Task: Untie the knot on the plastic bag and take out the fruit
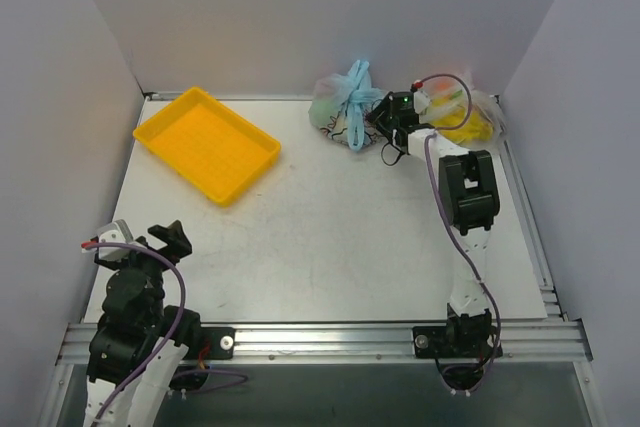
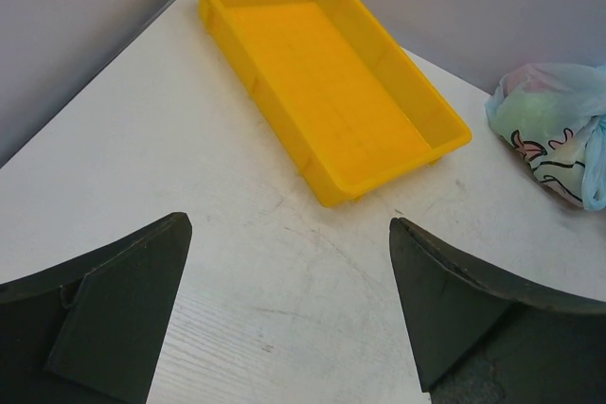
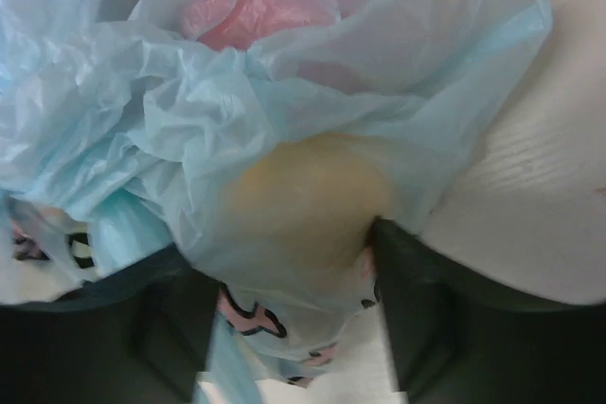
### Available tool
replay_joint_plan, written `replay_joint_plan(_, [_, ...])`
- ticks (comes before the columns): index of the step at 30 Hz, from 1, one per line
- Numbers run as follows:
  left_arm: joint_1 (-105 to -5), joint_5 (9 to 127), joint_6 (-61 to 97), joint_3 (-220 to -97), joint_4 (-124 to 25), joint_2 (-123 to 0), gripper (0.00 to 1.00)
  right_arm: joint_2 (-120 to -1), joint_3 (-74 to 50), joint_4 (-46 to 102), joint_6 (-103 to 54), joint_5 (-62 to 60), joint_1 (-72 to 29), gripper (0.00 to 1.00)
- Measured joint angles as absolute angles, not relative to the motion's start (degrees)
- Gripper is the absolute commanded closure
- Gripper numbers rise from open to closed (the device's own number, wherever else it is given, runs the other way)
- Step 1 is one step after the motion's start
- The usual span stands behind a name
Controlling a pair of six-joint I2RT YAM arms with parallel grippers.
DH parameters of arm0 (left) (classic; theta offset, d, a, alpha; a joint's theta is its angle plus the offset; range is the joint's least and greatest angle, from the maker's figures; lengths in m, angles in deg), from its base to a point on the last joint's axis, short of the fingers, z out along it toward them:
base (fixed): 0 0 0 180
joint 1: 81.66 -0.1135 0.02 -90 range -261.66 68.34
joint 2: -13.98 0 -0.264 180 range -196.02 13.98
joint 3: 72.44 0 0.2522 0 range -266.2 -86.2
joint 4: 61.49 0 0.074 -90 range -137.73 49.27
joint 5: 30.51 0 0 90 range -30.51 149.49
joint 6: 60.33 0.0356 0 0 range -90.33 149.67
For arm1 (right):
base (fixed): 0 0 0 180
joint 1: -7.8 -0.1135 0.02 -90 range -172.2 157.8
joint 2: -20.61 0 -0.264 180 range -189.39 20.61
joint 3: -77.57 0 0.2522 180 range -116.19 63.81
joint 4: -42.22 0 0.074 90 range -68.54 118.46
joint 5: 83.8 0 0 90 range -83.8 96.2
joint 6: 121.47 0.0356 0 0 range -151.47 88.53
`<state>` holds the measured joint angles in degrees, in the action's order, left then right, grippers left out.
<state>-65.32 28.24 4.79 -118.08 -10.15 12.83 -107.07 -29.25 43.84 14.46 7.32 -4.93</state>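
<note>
The light blue plastic bag (image 1: 338, 119) lies at the back of the table, its knot (image 1: 357, 85) sticking up with blue handle ends. My right gripper (image 1: 378, 123) is at the bag's right side. In the right wrist view the right gripper (image 3: 284, 243) is open, its fingers standing either side of a bulge of the bag (image 3: 237, 111). A yellowish fruit (image 3: 308, 186) and a pinkish-red fruit (image 3: 256, 7) show through the plastic. My left gripper (image 1: 165, 237) is open and empty at the front left, far from the bag (image 2: 549, 130).
A yellow tray (image 1: 205, 142) stands empty at the back left and also shows in the left wrist view (image 2: 331, 92). A clear bag with yellow-orange contents (image 1: 468, 115) lies behind the right gripper, by the right wall. White walls enclose the table.
</note>
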Motion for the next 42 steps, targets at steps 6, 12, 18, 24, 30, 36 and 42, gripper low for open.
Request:
replay_joint_plan(6, [-65.97, 28.7, 4.87, -118.01, -10.85, 12.65, 0.03, -105.48, -26.01, 46.68, 15.27, 7.28, -4.93, 1.0])
replay_joint_plan(12, [-66.0, 29.95, 5.11, -117.66, -11.44, 12.65, 0.03, -92.56, -7.96, 47.25, 15.21, 7.23, -5.06, 1.0])
replay_joint_plan(18, [-66.0, 31.35, 5.44, -117.51, -11.9, 12.63, 0.03, -71.68, 10.88, 44.98, 14.99, 7.67, -6.51, 1.0])
replay_joint_plan(24, [-65.93, 36.33, 5.73, -117.51, -12.47, 8.92, 0.03, -49.61, 26.14, 39.03, 17.24, 10.03, -14.29, 0.99])
replay_joint_plan(30, [-65.84, 51.08, 2.16, -117.75, -13.84, -3.11, 0.03, -39.73, 33.86, 32.23, 21.33, 12.83, -28.95, 0.85])
replay_joint_plan(36, [-64.77, 67.67, -0.72, -118.47, -15.48, -16.77, 0.03, -39.99, 32.85, 26.31, 20.8, 13.33, -40.08, 0.46])
replay_joint_plan(42, [-57.67, 71.78, -2.73, -119.63, -17.8, -22.47, 0.03, -38.68, 23.43, 14.31, 12.41, 16.24, -45.65, 0.16])
